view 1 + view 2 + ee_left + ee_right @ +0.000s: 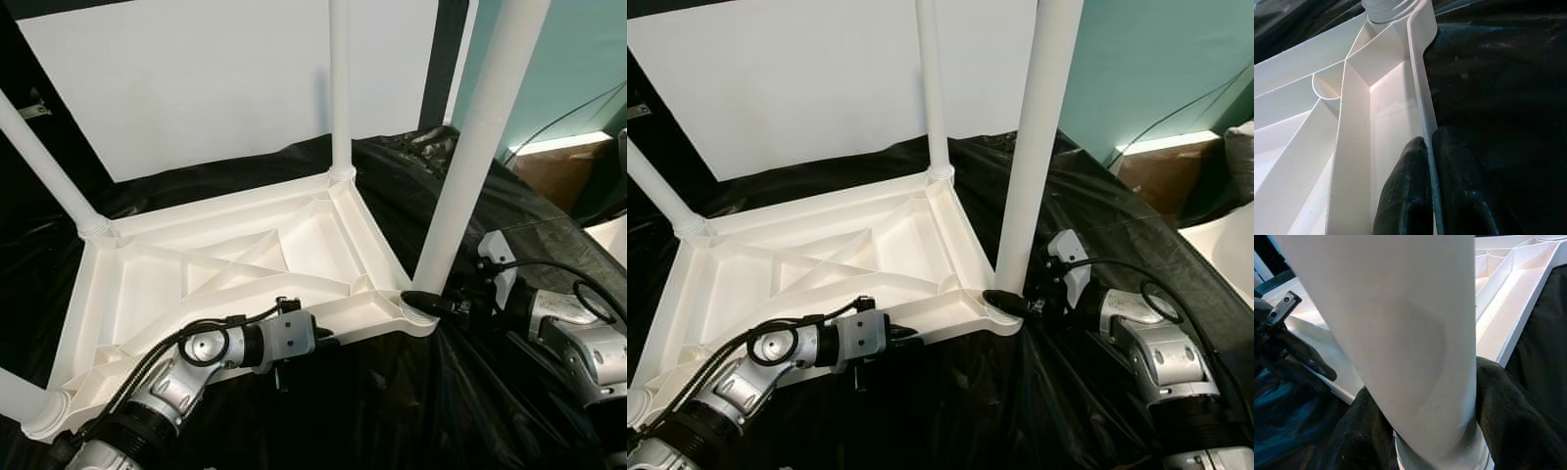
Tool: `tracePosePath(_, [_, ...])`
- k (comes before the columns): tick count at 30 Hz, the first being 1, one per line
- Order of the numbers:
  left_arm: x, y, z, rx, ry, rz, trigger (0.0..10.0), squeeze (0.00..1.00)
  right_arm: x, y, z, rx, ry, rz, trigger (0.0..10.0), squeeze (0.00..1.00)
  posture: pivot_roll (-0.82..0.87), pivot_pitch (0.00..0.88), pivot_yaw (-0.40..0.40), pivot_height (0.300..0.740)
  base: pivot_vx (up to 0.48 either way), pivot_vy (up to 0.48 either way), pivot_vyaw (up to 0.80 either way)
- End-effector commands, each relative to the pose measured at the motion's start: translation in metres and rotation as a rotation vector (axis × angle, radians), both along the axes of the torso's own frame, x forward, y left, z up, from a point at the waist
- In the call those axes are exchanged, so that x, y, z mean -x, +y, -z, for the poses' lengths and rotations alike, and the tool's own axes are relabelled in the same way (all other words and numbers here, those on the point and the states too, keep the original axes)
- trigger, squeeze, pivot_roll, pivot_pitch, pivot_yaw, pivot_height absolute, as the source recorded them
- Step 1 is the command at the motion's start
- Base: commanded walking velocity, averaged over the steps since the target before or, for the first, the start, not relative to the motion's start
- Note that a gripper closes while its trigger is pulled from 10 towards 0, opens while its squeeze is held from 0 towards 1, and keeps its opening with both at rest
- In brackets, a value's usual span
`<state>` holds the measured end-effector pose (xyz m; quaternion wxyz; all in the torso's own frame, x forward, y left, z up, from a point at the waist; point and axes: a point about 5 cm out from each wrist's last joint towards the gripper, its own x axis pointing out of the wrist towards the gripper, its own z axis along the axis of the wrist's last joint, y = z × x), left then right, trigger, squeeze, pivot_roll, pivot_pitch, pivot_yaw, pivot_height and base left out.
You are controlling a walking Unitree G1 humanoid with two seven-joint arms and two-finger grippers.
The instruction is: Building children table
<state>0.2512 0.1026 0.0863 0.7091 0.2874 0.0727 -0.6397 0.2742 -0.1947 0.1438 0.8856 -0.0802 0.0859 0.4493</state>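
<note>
Upturned white tabletop [245, 259], four legs, left hand [1430, 186] pinching its rim, right hand [431, 302] clamping one leg [480, 147]

White plastic table [245, 257] upside down on black sheet, legs [477, 147] upward

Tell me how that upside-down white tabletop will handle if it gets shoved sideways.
The tabletop looks stiff: ribs brace its underside. Probably light, being thin-walled plastic. It may slide on the glossy black sheet, though the left pincer grips its rim and the right pincer holds the near leg.
</note>
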Motion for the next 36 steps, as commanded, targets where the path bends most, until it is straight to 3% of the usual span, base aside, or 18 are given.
tracePosePath(1, [0.024,0.023,0.048,-0.196,0.217,0.006,10.0,0.00,0.011,0.008,0.008,-0.084,0.041,0.008,0.0,0.00,-0.05,0.006,0.023,0.740,0.000,0.000,0.00])
tracePosePath(5, [0.025,0.022,0.048,-0.193,0.217,0.005,10.0,0.00,0.021,0.020,0.020,-0.129,0.046,0.054,0.0,0.00,-0.04,0.009,0.020,0.740,0.000,0.000,0.00])
tracePosePath(9, [0.026,0.024,0.051,-0.193,0.232,-0.012,10.0,0.00,0.029,0.049,0.032,-0.304,-0.031,0.365,0.0,0.00,-0.04,0.012,0.017,0.740,0.000,0.000,0.00])
tracePosePath(10, [0.026,0.024,0.051,-0.193,0.232,-0.012,10.0,0.00,0.029,0.049,0.032,-0.304,-0.031,0.365,0.0,0.00,-0.04,0.012,0.017,0.740,0.000,0.000,0.00])
tracePosePath(13, [0.028,0.024,0.052,-0.195,0.236,-0.007,10.0,0.00,0.027,0.050,0.035,-0.377,-0.059,0.725,0.0,0.00,-0.04,0.021,0.021,0.740,0.000,0.000,0.00])
tracePosePath(14, [0.028,0.024,0.052,-0.195,0.236,-0.007,10.0,0.00,0.027,0.050,0.035,-0.377,-0.059,0.725,0.0,0.00,-0.04,0.021,0.021,0.740,0.000,0.000,0.00])
tracePosePath(16, [0.028,0.025,0.052,-0.197,0.237,-0.003,10.0,0.00,0.027,0.041,0.039,-0.355,-0.071,0.869,0.0,0.00,-0.05,0.022,0.023,0.740,0.000,0.000,0.00])
tracePosePath(20, [0.028,0.024,0.053,-0.201,0.235,0.008,10.0,0.00,0.034,0.029,0.040,-0.336,-0.079,0.969,0.0,0.00,-0.06,0.021,0.022,0.740,0.000,0.000,0.00])
tracePosePath(24, [0.028,0.021,0.054,-0.198,0.235,0.014,10.0,0.00,0.034,0.037,0.037,-0.328,-0.096,0.929,0.0,0.00,-0.07,0.023,0.022,0.740,0.000,0.000,0.00])
tracePosePath(25, [0.028,0.020,0.054,-0.196,0.237,0.019,10.0,0.00,0.032,0.042,0.035,-0.317,-0.105,0.879,6.8,0.00,-0.07,0.024,0.023,0.740,0.000,0.000,0.00])
tracePosePath(26, [0.028,0.020,0.054,-0.196,0.237,0.019,10.0,0.00,0.032,0.042,0.035,-0.317,-0.105,0.879,6.8,0.00,-0.07,0.024,0.023,0.740,0.000,0.000,0.00])
tracePosePath(27, [0.028,0.019,0.054,-0.196,0.238,0.020,10.0,0.00,0.031,0.043,0.032,-0.308,-0.123,0.855,10.0,0.00,-0.07,0.024,0.024,0.740,0.000,0.000,0.00])
tracePosePath(30, [0.028,0.018,0.054,-0.195,0.238,0.020,10.0,0.00,0.030,0.042,0.027,-0.299,-0.155,0.831,10.0,0.00,-0.07,0.022,0.022,0.740,0.000,0.000,0.00])
tracePosePath(31, [0.028,0.018,0.054,-0.195,0.238,0.020,10.0,0.00,0.030,0.040,0.025,-0.291,-0.180,0.825,10.0,0.90,-0.07,0.022,0.022,0.740,0.000,0.000,0.00])
tracePosePath(32, [0.028,0.018,0.054,-0.195,0.238,0.020,10.0,0.00,0.030,0.040,0.025,-0.291,-0.180,0.825,10.0,0.90,-0.07,0.022,0.022,0.740,0.000,0.000,0.00])
tracePosePath(33, [0.028,0.018,0.054,-0.196,0.237,0.018,10.0,0.00,0.030,0.038,0.022,-0.286,-0.197,0.799,10.0,1.00,-0.07,0.022,0.019,0.740,0.000,0.000,0.00])
tracePosePath(36, [0.027,0.017,0.054,-0.195,0.235,0.012,10.0,0.00,0.027,0.035,0.015,-0.245,-0.229,0.674,10.0,1.00,-0.07,0.022,0.016,0.740,0.000,0.000,0.00])
